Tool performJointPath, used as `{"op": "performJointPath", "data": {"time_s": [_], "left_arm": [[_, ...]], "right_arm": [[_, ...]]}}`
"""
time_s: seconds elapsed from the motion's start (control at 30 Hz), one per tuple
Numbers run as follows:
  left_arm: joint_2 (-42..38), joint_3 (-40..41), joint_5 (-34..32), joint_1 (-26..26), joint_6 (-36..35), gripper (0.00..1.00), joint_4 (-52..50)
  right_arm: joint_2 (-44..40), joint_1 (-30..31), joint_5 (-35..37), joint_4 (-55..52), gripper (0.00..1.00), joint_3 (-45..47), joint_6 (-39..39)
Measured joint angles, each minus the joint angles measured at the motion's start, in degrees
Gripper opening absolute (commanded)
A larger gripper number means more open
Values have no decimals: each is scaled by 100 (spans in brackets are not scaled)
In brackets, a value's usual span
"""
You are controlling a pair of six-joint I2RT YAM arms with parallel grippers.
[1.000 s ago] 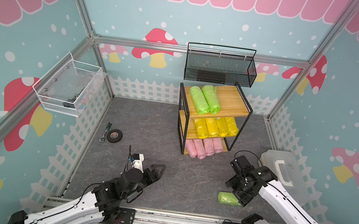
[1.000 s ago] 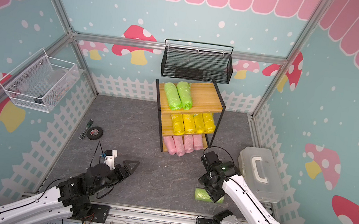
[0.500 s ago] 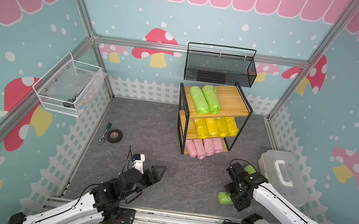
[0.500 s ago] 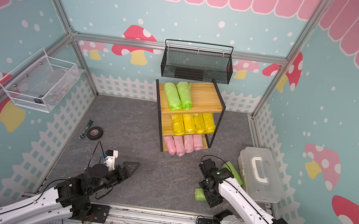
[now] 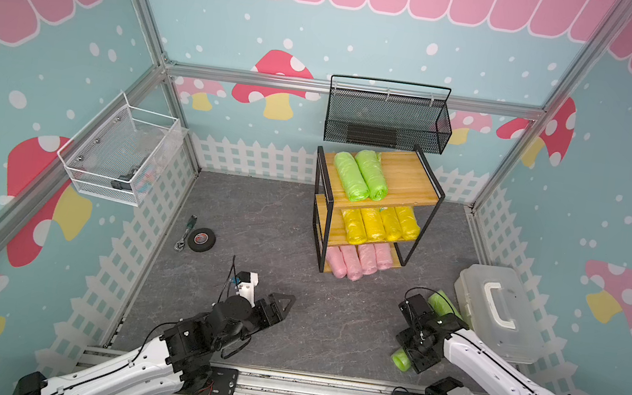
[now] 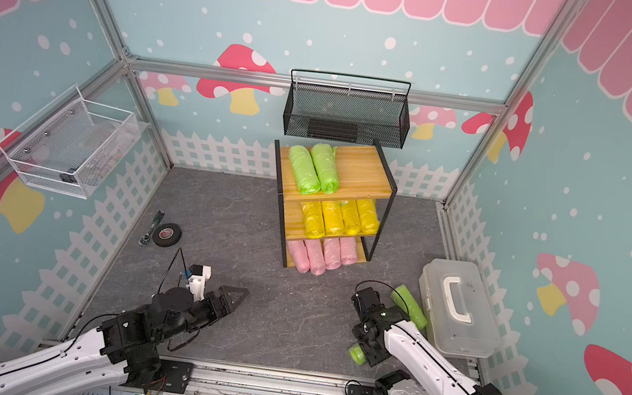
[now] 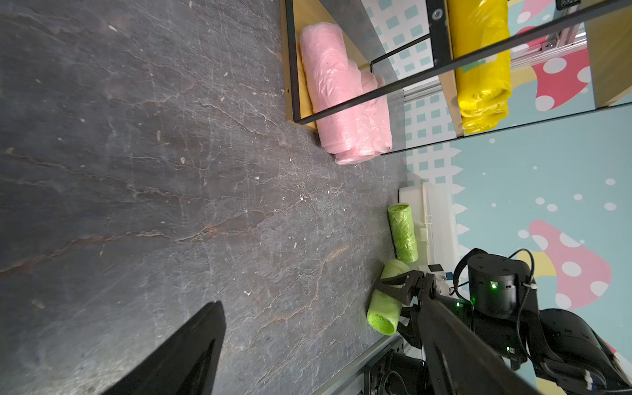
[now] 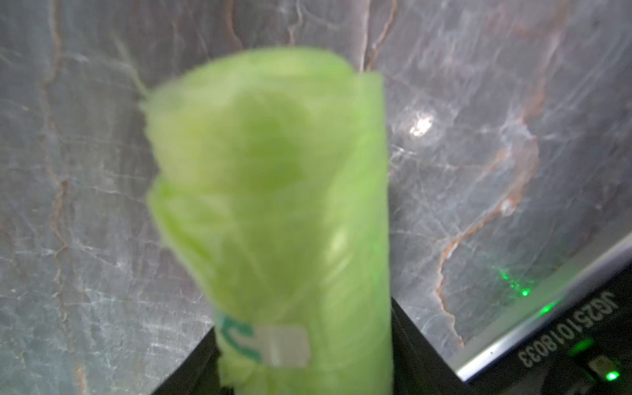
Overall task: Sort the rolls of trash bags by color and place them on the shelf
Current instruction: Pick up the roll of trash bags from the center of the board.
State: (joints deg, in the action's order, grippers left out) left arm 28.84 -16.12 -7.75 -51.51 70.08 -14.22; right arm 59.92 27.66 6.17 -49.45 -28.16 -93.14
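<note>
The shelf (image 5: 414, 174) (image 6: 360, 167) stands at the back. It carries two lime green rolls (image 5: 359, 175) on top, several yellow rolls (image 5: 379, 224) in the middle and several pink rolls (image 5: 358, 257) at the bottom. My right gripper (image 5: 415, 357) (image 6: 368, 351) (image 8: 301, 342) is low on the floor near the front rail. Its fingers press both sides of a lime green roll (image 5: 401, 360) (image 7: 384, 307) (image 8: 273, 205). Another green roll (image 5: 443, 302) (image 6: 410, 306) (image 7: 403, 232) lies against the white box. My left gripper (image 5: 282, 305) (image 6: 233, 296) (image 7: 321, 304) hovers open and empty over the floor.
A white lidded plastic box (image 5: 499, 312) sits at the right wall. Black tape roll (image 5: 201, 240) and a ratchet tool (image 5: 185, 232) lie at the left. A black mesh basket (image 5: 388, 120) hangs above the shelf and a white wire basket (image 5: 119, 154) hangs on the left wall.
My right gripper dropped and moved toward the front over the green roll, and its jaws narrowed onto it. That uncovered the second green roll by the box. The left arm stayed still.
</note>
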Motion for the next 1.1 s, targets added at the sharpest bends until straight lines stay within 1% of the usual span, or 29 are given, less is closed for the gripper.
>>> {"op": "performJointPath", "data": {"time_s": [0.03, 0.1, 0.13, 0.27, 0.3, 0.47, 0.63, 0.7, 0.87, 0.93, 1.0, 1.1], "left_arm": [[-2, -11, 24, 0, 0, 92, -13], [-2, -28, 76, 0, 2, 98, -35], [-11, -31, 105, 0, 4, 99, -39], [-116, -31, 223, 0, -9, 99, -72], [-149, -31, 247, 0, -11, 99, -76], [-269, -68, 334, 0, -87, 99, -103], [-264, -129, 356, 0, -136, 99, -105], [-212, -157, 389, 0, -149, 99, -118], [-81, -424, 514, 0, -302, 99, -157], [-61, -584, 575, 0, -415, 99, -146], [-52, -728, 649, 0, -549, 99, -96], [-26, -863, 828, 0, -763, 99, 149]], "right_arm": [[13, -15, 48, 0, 60, -31, 120], [46, -37, 131, 15, 60, -116, 426], [66, -46, 186, 33, 58, -162, 612], [94, -68, 328, 129, 45, -256, 1244], [92, -68, 348, 144, 44, -262, 1388], [70, -68, 348, 225, 43, -260, 1904], [76, -68, 280, 431, 43, -181, 2162], [118, -68, 273, 496, 36, -181, 2286], [262, -72, 101, 597, 10, -334, 2839], [260, -72, -22, 520, 4, -514, 3150], [192, -72, -125, 389, 0, -824, 3491], [-223, -72, -297, 306, 0, -1335, 4002]]}}
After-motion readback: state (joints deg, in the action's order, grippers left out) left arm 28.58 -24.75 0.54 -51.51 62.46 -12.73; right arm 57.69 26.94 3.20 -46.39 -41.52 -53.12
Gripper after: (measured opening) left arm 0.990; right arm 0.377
